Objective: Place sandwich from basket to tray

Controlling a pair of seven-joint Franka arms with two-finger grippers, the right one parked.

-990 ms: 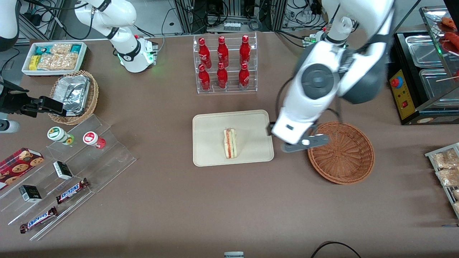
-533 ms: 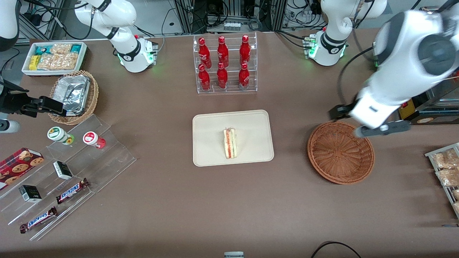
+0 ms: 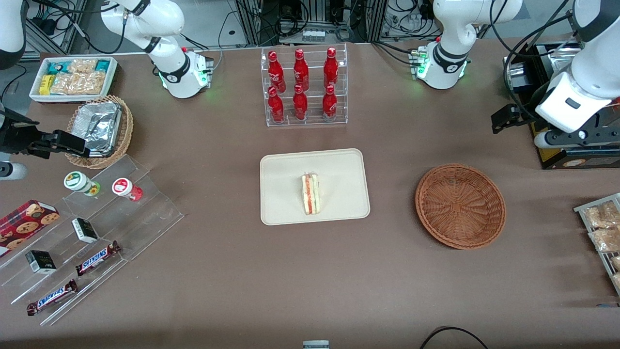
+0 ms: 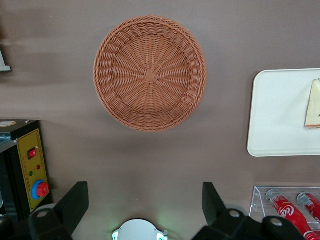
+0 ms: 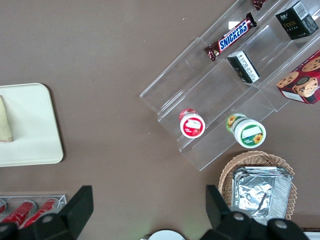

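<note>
Raised well above the tabletop, the claw hangs with its fingers spread apart and nothing between them, farther from the front camera than the basket and toward the working arm's end. That basket holds nothing. Well apart from the basket, toward the parked arm's end, the sandwich lies on the tray, its striped cut edge facing up. Red bottles stand in a clear rack farther from the camera than the basket.
</note>
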